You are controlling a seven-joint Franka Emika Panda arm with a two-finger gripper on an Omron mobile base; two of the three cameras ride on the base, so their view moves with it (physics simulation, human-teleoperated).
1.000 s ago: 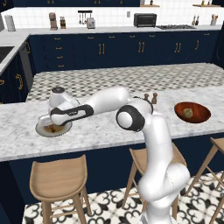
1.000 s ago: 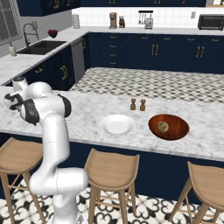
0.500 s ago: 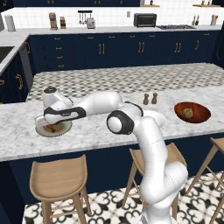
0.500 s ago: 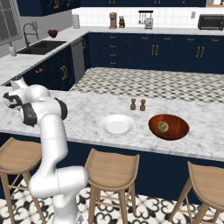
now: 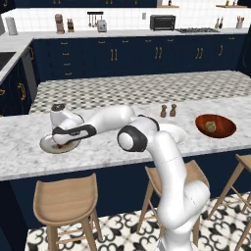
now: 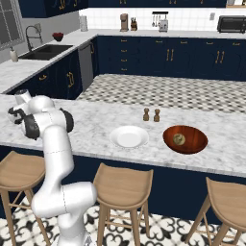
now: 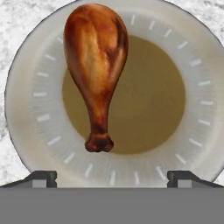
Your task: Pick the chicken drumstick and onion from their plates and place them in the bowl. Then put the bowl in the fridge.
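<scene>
— So, where is the hand (image 7: 112, 177) sitting?

— It is hanging over the grey-rimmed plate (image 7: 202, 127) at the left end of the worktop (image 5: 19, 147), looking straight down. Its two fingertips (image 7: 41, 178) are standing wide apart, gripping nothing.

— And the drumstick?

— The drumstick (image 7: 96, 70) is lying on that plate, thick end over the rim, narrow end on the olive-brown centre. The fingertips are showing just below it in the hand view, not touching it.

— What about the onion?

— The onion (image 6: 179, 139) is resting inside the red-brown bowl (image 6: 192, 146) at the right end of the worktop, well apart from the arm.

— Anything between them?

— The white plate (image 6: 129, 137) is sitting bare just beside the bowl, and two small shakers (image 6: 151, 115) are standing behind it. Wooden stools (image 6: 122, 185) are lining the near side.
</scene>
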